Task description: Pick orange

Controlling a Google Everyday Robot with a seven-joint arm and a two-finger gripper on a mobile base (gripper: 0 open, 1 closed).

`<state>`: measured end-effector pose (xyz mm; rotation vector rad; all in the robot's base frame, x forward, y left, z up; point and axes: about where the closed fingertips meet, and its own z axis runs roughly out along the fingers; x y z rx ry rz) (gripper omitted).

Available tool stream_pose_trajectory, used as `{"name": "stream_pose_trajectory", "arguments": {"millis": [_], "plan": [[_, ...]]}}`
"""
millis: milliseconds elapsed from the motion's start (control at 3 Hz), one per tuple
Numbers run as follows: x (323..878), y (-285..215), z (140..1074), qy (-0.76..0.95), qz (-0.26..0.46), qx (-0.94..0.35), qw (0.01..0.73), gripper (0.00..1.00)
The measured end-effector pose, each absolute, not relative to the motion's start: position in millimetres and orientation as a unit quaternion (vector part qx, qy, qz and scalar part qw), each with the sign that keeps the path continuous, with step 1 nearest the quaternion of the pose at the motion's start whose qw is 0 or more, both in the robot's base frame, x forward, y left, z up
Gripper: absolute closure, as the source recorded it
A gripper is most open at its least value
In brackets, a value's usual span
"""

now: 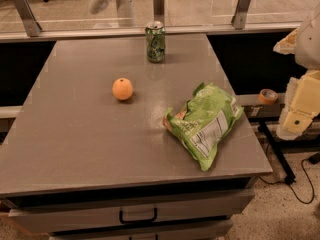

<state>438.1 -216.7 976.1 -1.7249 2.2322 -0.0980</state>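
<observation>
The orange (122,89) is a small round fruit sitting on the grey table top (75,144), left of centre. My gripper (113,11) hangs at the right edge of the view, beside the table's right side and well to the right of the orange. Its two pale fingers (99,0) stand apart with nothing between them. It is not touching the orange. Pale arm segments (302,99) show at the right edge of the view.
A green soda can (155,42) stands upright near the far edge, left of the gripper. A green crinkly chip bag (204,121) lies at the right front. An orange tape roll (268,96) sits on a ledge beyond the table's right side. A drawer handle (138,217) is below the front edge.
</observation>
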Motion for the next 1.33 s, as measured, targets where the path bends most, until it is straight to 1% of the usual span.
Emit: {"name": "stream_pose_trajectory", "arguments": {"millis": [333, 667, 1000, 1333], "plan": [[438, -217, 976, 0.781, -0.034, -0.603, 0.159, 0.00], [449, -188, 965, 0.767, -0.006, -0.617, 0.176, 0.00], [463, -130, 938, 0.739, 0.054, -0.642, 0.198, 0.00], [483, -75, 914, 0.731, 0.082, -0.643, 0.214, 0.00]]}}
